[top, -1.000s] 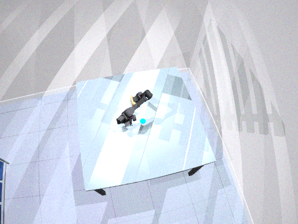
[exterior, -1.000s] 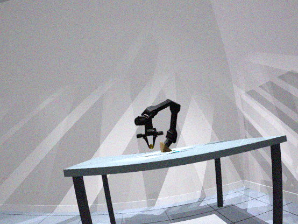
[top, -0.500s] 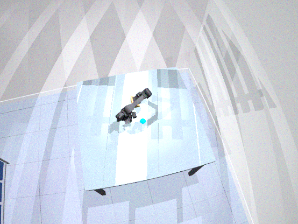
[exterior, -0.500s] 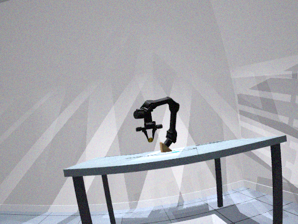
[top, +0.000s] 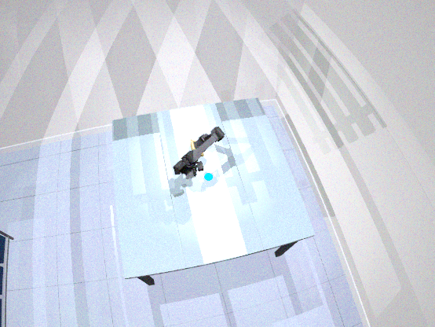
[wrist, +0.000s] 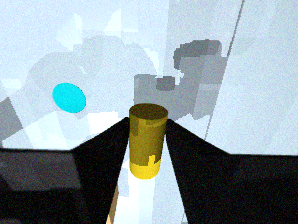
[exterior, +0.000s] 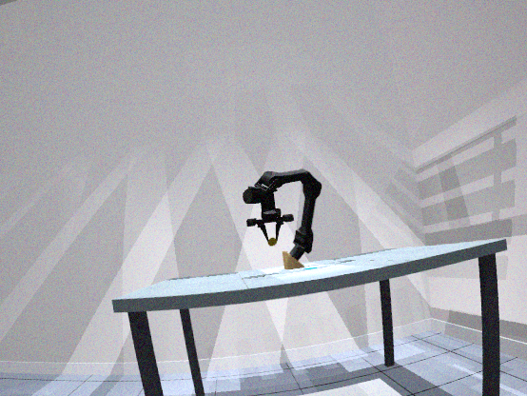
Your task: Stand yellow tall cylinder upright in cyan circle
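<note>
The yellow tall cylinder is held between the fingertips, off the table, lying about level with one round end facing the exterior camera. My gripper is shut on it and points down. In the top view the arm hides the cylinder. The cyan circle lies flat on the table, to the right of the gripper in the top view and to the left of the cylinder in the wrist view. Nothing stands on it. In the exterior view it shows only as a thin sliver.
A tan wedge-shaped block stands on the table by the arm's base; its edge shows at the bottom of the wrist view. Shadows of the arm fall on the table near the circle.
</note>
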Robot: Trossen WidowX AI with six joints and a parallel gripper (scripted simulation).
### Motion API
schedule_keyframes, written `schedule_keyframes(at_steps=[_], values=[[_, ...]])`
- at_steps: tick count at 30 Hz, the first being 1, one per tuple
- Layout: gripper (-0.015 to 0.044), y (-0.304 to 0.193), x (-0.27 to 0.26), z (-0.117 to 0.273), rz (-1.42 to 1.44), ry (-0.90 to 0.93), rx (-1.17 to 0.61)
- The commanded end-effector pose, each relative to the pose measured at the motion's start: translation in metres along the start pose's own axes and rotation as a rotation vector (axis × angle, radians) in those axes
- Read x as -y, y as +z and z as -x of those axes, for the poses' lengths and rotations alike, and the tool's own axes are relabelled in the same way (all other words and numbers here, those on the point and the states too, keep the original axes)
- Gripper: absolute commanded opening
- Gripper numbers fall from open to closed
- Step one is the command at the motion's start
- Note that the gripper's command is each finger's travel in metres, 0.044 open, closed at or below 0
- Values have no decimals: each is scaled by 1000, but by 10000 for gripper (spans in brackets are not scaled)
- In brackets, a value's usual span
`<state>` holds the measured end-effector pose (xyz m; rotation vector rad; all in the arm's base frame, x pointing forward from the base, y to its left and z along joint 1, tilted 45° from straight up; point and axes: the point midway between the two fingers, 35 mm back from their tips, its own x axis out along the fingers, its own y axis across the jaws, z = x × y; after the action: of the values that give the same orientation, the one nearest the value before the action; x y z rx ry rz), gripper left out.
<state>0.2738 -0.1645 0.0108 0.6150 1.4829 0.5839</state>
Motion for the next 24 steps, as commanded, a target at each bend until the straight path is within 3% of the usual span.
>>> schedule_keyframes(at_steps=[1, 24], values=[[105, -1, -13, 2, -37, 4, 0], [105, -10, -84, 12, -214, 7, -2]])
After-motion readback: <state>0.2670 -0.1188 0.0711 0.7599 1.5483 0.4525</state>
